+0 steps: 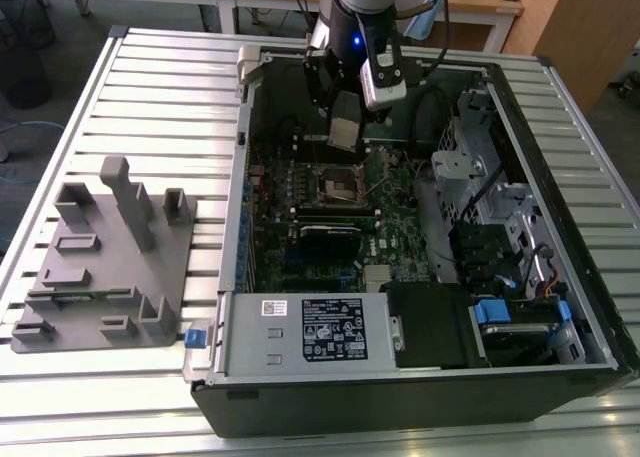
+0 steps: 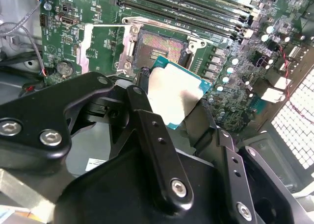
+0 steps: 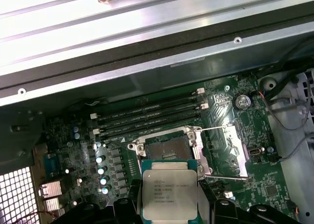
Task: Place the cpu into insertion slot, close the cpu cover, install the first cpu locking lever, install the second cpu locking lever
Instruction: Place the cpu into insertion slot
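My gripper (image 1: 345, 127) is shut on the cpu (image 1: 344, 133), a flat square chip with a pale metal top, and holds it by two opposite edges. In the exterior view it hangs inside the open computer case, above the insertion slot (image 1: 340, 185). In both wrist views the cpu (image 3: 170, 194) (image 2: 174, 94) sits between the black fingers (image 3: 125, 207) (image 2: 142, 94), apart from the slot (image 3: 167, 150) (image 2: 159, 47), whose dark centre lies bare. The cpu cover (image 3: 226, 150) (image 2: 100, 50), a silvery frame plate, is swung open flat beside the slot.
The case walls (image 1: 240, 177) enclose the motherboard. Memory slots (image 3: 147, 116) run along one side of the slot, and a black ridged module (image 1: 330, 239) lies on the other. The power supply (image 1: 320, 329) and drive cage (image 1: 470, 177) stand nearby. A grey fixture block (image 1: 110, 257) rests on the slatted table.
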Tool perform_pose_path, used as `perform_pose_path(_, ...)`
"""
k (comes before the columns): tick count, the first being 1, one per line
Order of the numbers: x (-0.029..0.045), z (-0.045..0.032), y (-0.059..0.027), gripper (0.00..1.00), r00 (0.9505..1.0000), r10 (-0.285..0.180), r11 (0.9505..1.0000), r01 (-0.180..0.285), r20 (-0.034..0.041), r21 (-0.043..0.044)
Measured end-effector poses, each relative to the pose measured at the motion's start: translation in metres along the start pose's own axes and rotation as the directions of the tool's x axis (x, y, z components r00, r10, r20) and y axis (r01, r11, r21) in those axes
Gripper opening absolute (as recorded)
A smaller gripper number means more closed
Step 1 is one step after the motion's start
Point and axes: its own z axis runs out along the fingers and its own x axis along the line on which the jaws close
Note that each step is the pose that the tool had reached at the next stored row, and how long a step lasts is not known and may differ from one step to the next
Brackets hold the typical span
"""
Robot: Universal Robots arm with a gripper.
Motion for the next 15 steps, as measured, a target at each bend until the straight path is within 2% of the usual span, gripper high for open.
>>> perform_pose_path(5,0.0,0.0,0.0,0.54,1.0,0.005,1.0,-0.005,0.0005,-0.0001)
perform_pose_path(10,0.0,0.0003,0.0,0.54,0.9983,0.059,0.9983,-0.059,0.0051,-0.0005)
perform_pose_path(15,0.0,0.0003,0.0,0.54,0.9982,0.061,0.9982,-0.061,0.0053,-0.0006)
